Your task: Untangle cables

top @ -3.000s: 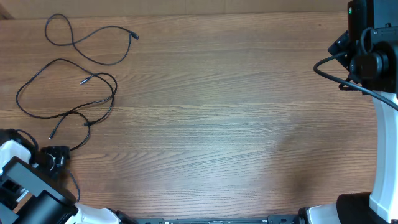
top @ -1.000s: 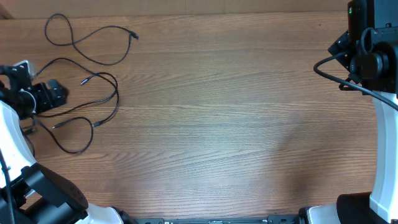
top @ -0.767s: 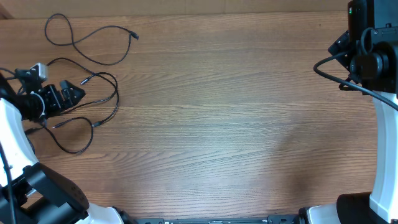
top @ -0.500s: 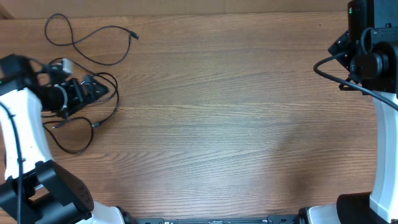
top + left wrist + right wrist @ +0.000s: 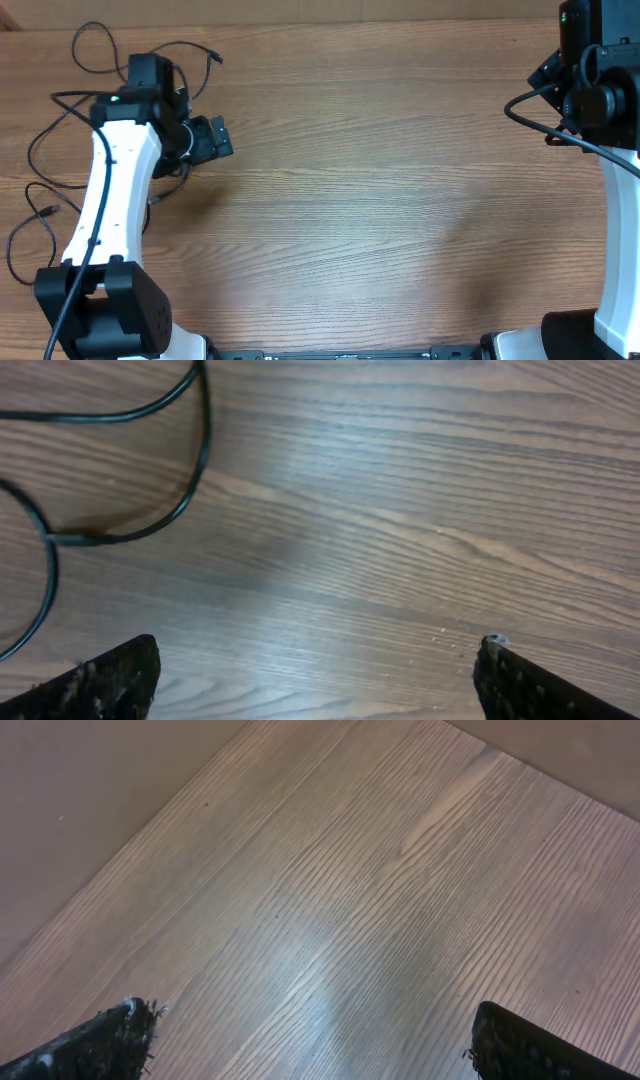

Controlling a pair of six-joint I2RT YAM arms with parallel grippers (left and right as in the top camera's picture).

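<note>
The cables are thin black cords at the table's far left. One loops at the back and ends in a plug (image 5: 213,57). My left arm lies across the others. Loose strands (image 5: 47,210) show to its left. My left gripper (image 5: 212,140) hovers just right of the cords, open, with nothing between its fingers. In the left wrist view the left gripper (image 5: 320,680) stands over bare wood, and a curved cord (image 5: 190,460) lies ahead to the left. My right gripper (image 5: 315,1040) is open over bare wood near the table's edge.
The right arm (image 5: 600,100) stands at the far right with its thick black cable looping beside it. The wooden table (image 5: 380,200) runs between the two arms. The left arm's base (image 5: 100,310) sits at the front left.
My left arm has swung from the front left up and across the cables, its open gripper now just right of them. Some strands have shifted left. The right arm has not moved.
</note>
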